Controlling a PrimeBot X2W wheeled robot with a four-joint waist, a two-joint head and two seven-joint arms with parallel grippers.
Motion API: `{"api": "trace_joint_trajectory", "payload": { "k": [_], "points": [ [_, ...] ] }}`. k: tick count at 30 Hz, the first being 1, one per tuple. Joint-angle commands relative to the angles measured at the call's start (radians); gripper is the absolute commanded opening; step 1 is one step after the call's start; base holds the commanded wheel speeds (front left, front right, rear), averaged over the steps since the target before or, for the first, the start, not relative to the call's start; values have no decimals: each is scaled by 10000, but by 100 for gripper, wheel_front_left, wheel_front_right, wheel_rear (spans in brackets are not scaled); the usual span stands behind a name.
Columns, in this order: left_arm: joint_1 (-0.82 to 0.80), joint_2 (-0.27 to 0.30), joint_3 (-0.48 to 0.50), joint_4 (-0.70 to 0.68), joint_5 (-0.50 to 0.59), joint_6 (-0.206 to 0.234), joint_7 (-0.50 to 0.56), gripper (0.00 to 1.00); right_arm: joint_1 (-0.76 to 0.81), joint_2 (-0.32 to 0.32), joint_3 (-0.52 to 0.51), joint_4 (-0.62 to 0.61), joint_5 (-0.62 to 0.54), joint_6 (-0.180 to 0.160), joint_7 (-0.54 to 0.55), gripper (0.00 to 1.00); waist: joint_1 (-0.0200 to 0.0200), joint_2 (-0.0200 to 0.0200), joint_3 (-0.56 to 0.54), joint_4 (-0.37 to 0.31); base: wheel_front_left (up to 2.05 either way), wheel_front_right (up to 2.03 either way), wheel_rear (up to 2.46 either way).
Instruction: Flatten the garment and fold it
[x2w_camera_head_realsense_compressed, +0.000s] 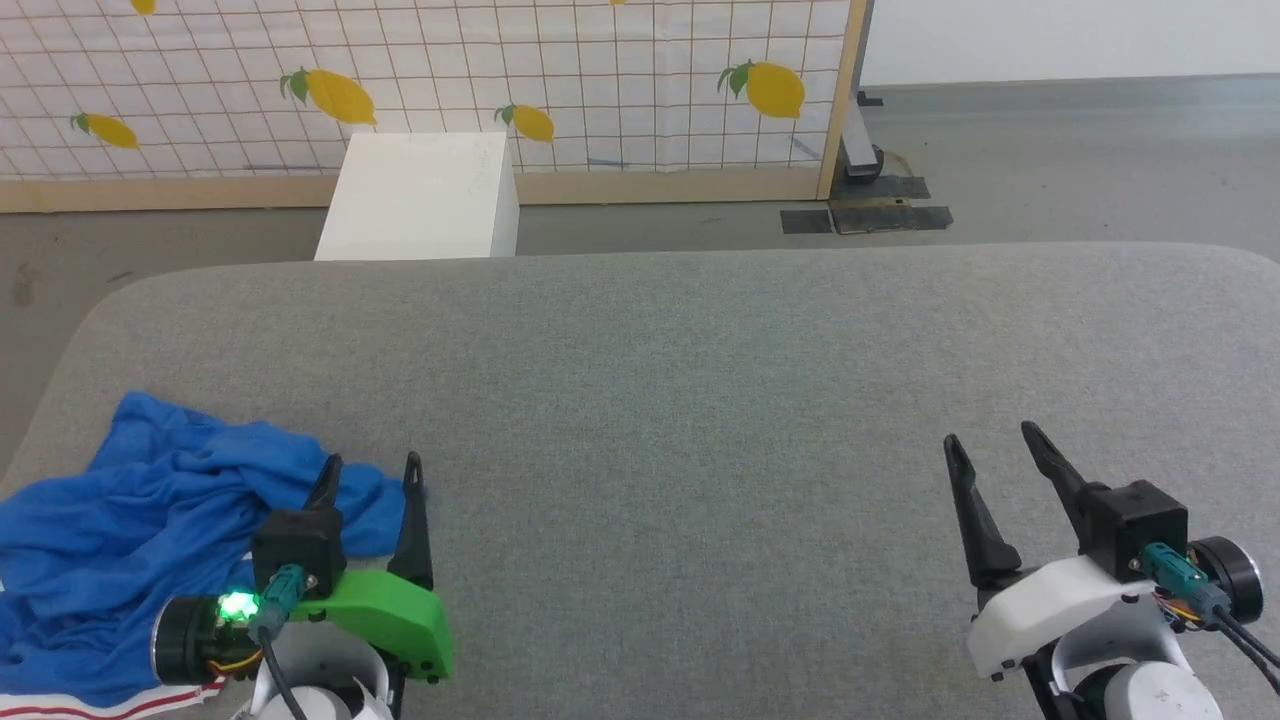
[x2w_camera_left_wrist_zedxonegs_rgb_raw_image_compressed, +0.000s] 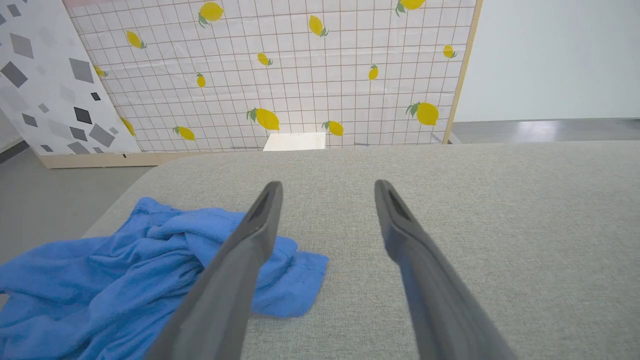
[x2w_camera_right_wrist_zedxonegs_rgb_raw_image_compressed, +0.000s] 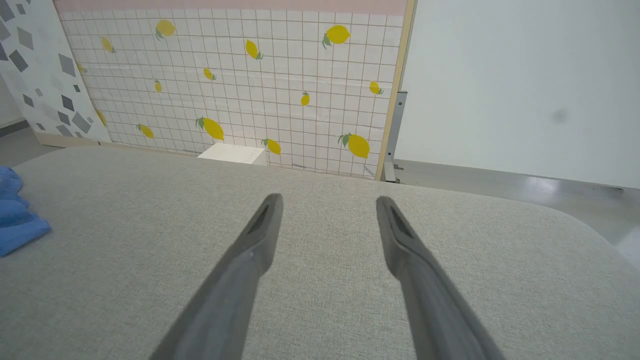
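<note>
1. Here's the garment (x2w_camera_head_realsense_compressed: 150, 520): a crumpled blue heap on the near-left corner of the grey worktop (x2w_camera_head_realsense_compressed: 700, 400), with a strip of white and red trim peeking out at the near edge.
2. The left claw (x2w_camera_head_realsense_compressed: 373, 462) is right at the heap's right-hand fringe, jaws spread wide, nothing between them.
3. From the left wrist view, one finger crosses over the blue folds and the other sits over bare worktop. A loose hemmed corner pokes out toward the gap between them. Whether a finger actually touches cloth, I can't tell.
4. So the cloth lies to the left of and slightly below this claw, not squarely in its jaws.
5. Over to the right claw (x2w_camera_head_realsense_compressed: 990, 436): equally wide open, empty, parked over bare worktop, well apart from the heap. In its wrist view the garment is just a blue scrap at the far left edge.
6. No contest on reach, I'd say: the left arm is the nearer one by a long way.
7. Long axis? The heap is bunched, spreading more side to side than front to back, so no clean line to work with yet.
8. My read: flattening hasn't begun, and that protruding corner looks like the natural first grab.
</note>
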Motion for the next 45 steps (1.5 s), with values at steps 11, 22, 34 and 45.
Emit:
{"api": "trace_joint_trajectory", "payload": {
  "k": [11, 22, 34, 45],
  "points": [
    [43, -7, -118, 142, -288, 64, -315, 100, 91, 2, -115, 261, 391, -2, -319, 100, 0, 0, 25, 20, 0, 0, 0],
    [101, -11, -120, 208, -541, 150, -542, 100, 142, 3, -84, 479, 599, -3, -547, 100, 0, 0, 4, 416, 0, 0, 0],
    [263, -15, -9, 98, -766, 261, -788, 100, 163, 5, -40, 648, 754, -4, -795, 100, 0, 0, 47, 1408, 0, 0, 0],
    [401, -19, -29, 105, -967, 332, -1015, 100, 207, 6, 66, 844, 931, -5, -1023, 100, 0, 0, 18, 2380, 0, 0, 0]
  ]
}}
